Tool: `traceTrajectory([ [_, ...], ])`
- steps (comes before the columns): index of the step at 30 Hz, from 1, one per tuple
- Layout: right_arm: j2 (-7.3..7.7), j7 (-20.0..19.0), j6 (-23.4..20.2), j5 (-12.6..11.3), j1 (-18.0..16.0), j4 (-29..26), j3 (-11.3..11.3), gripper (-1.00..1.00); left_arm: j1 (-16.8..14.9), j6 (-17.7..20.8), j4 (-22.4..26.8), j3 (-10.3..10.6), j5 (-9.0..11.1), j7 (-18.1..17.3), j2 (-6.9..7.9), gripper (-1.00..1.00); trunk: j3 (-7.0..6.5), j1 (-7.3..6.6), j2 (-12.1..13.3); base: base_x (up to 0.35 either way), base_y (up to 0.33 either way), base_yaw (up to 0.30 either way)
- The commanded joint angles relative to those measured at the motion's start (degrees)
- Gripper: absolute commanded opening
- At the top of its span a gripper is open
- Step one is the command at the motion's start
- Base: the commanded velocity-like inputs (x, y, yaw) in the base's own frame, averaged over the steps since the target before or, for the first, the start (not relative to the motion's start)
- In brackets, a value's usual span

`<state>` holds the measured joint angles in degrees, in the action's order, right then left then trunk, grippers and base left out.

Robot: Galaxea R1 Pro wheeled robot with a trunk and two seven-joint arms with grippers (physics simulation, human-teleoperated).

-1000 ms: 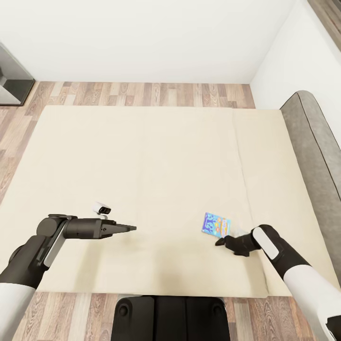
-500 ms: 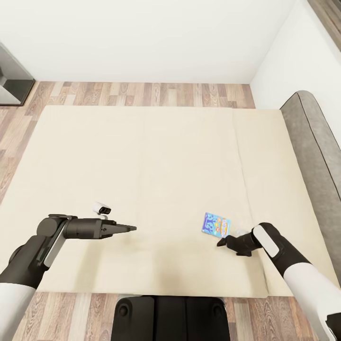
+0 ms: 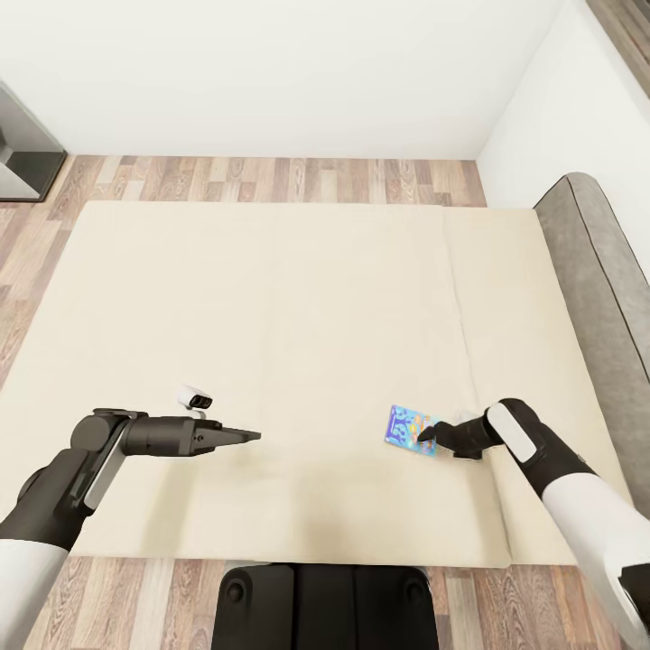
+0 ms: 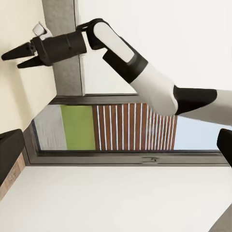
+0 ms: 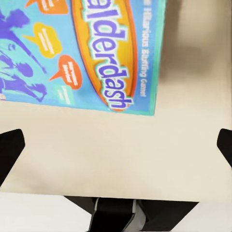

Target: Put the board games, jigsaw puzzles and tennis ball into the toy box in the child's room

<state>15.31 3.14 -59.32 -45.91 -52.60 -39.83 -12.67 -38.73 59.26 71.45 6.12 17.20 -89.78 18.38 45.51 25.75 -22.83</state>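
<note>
Reaching forward since a second ago, the right gripper (image 3: 424, 436) now meets the blue board game (image 3: 411, 427). From left: the left gripper (image 3: 251, 435) hovers idle, jaws wide open, over the bed (image 3: 271, 298); right jaws spread, apparently to pinch the box's edge.

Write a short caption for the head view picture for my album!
Right end effector reaches the blue board game on the beige bed.
</note>
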Motion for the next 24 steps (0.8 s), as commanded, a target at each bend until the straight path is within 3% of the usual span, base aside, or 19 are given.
traceTrajectory([
  [1, 0.07, 0.34, -0.06, -0.40, -0.52, -0.01, -0.29, 1.00, -0.03, 0.61, 0.01, 0.12, 0.02, -0.22, 0.06, 1.00, 0.07, 0.03, -0.09, 0.000, 0.000, 0.000],
  [11, -0.49, 2.13, 1.53, -0.37, -4.02, 0.14, -0.31, 1.00, -0.03, 0.60, -0.07, 0.06, -0.13, -0.22, 0.00, 1.00, 0.07, 0.03, -0.09, 0.000, 0.000, 0.000],
  [24, -0.87, 4.73, 10.00, -0.32, -5.10, 0.19, -0.43, 1.00, -0.03, 0.60, -0.08, 0.03, -0.09, -0.22, -0.01, 1.00, 0.07, 0.03, -0.09, 0.000, 0.000, 0.000],
])
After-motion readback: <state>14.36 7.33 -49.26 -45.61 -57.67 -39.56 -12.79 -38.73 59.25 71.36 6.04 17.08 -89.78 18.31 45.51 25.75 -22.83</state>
